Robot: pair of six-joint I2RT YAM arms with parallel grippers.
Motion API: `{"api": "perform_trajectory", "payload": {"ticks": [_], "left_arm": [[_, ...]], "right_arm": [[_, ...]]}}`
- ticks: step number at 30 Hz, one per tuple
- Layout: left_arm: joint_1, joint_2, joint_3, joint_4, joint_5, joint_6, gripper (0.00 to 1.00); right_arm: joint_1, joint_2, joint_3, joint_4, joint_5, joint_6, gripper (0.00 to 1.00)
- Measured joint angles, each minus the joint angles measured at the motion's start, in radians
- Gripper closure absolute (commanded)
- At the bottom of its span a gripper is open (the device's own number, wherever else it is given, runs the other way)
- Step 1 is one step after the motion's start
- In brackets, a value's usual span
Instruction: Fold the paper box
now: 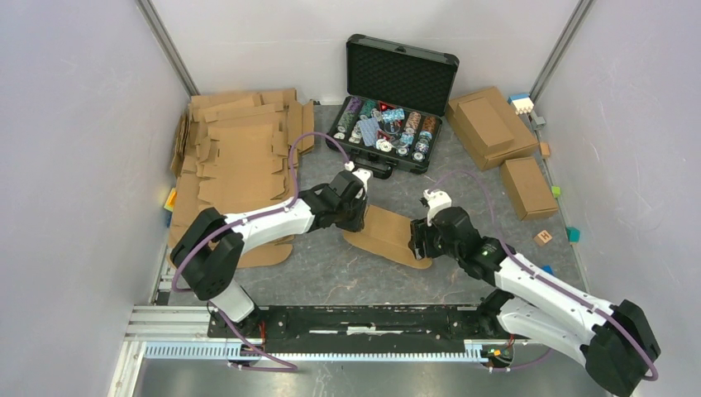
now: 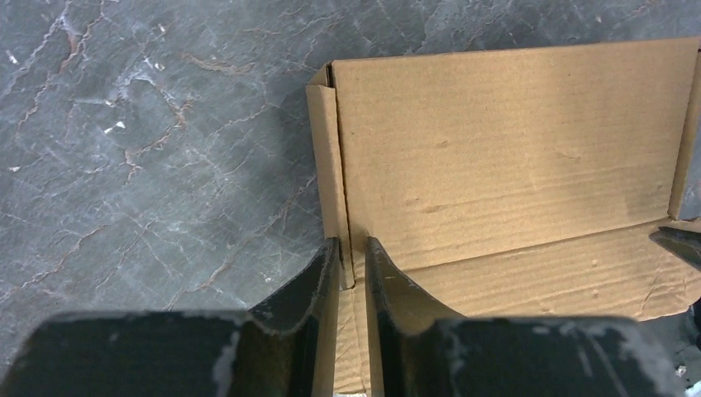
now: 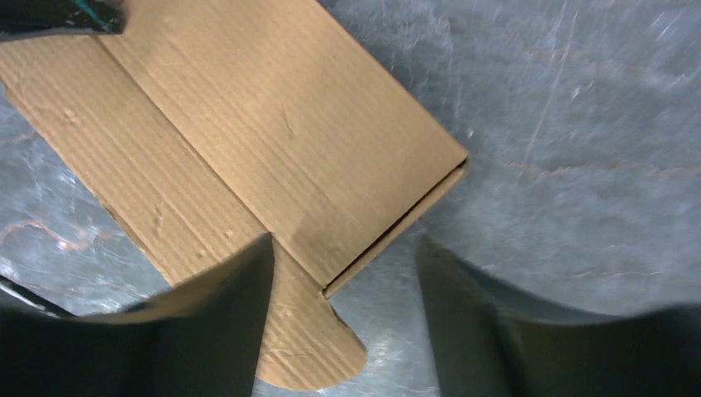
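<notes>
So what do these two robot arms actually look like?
They match. The left arm and right arm have smooth white segments linked by chunky black joints, and a thin purple cable loops along each. The left hand and right hand each have two dark flat fingers. The left's are scuffed whitish at the edges.

The paper box is matt brown corrugated cardboard, faintly ribbed and dented. The table looks like dark grey veined stone, dull and slightly rough.

Black case near behind paper box
</notes>
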Motion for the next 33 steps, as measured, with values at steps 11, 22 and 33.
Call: {"api": "perform_trajectory", "payload": {"ticks": [11,22,33], "left_arm": [[-0.005,0.006,-0.002,0.024,0.026,0.069,0.73],[-0.005,-0.093,-0.062,0.039,0.028,0.072,0.59],[-0.005,-0.357,-0.19,0.025,0.022,0.004,0.64]], "right_arm": [[0.005,0.088,0.185,-0.062,0.036,-0.191,0.02],[-0.001,0.208,0.176,0.045,0.02,-0.216,0.19],[-0.081,0.34,0.219,0.134,-0.084,-0.214,0.74]]}}
